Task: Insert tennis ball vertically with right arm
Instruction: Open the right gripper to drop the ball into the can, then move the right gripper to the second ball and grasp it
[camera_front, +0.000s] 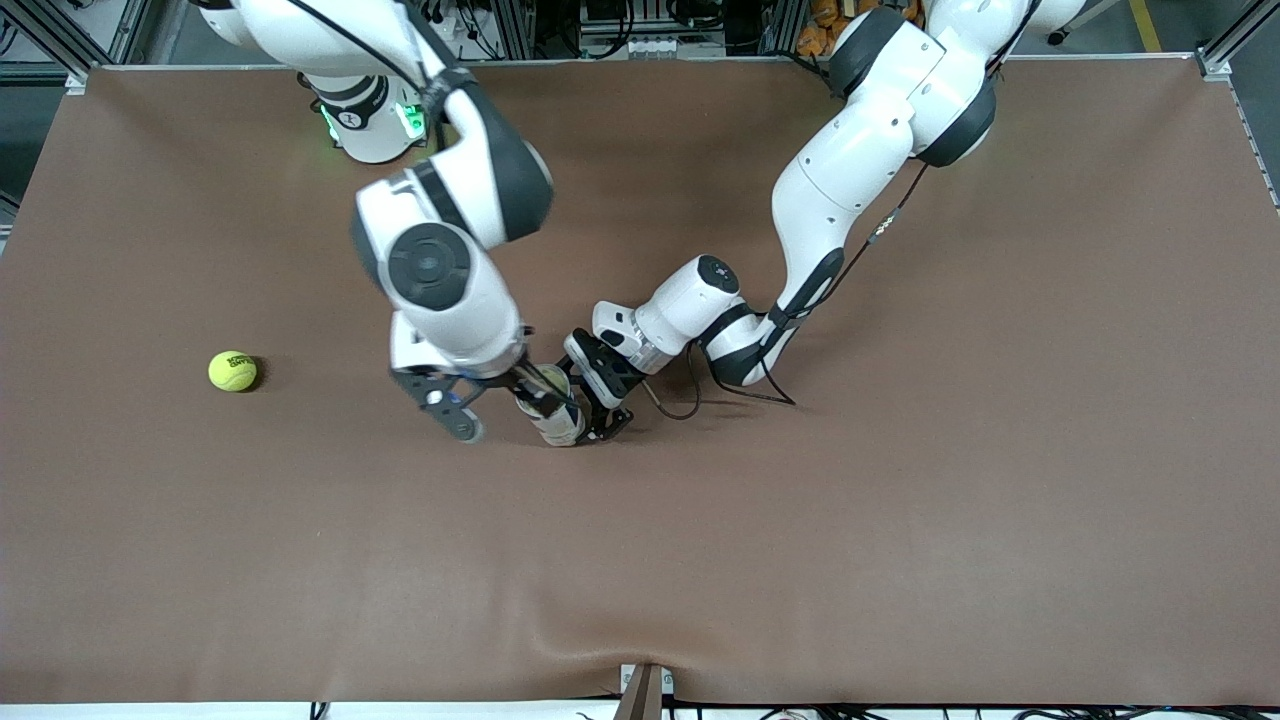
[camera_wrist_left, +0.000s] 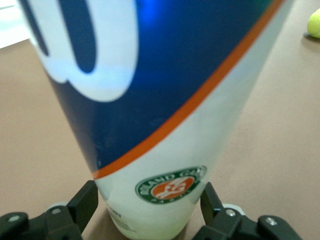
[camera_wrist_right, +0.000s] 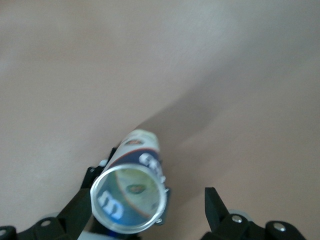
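Below the right claw (camera_wrist_right: 150, 220), whose jaws stand wide open and empty, the can (camera_wrist_right: 131, 197) stands upright on the bench (camera_front: 900, 520), its open mouth looking up, and something yellowish seems to lie inside. The left claw (camera_wrist_left: 150, 212) has its fingers at both sides of the can's base; whether they press it I cannot tell. If they let go carelessly, the tall, narrow can may tip. One ball (camera_front: 232, 371) lies well apart from both claws, toward the right arm's end.
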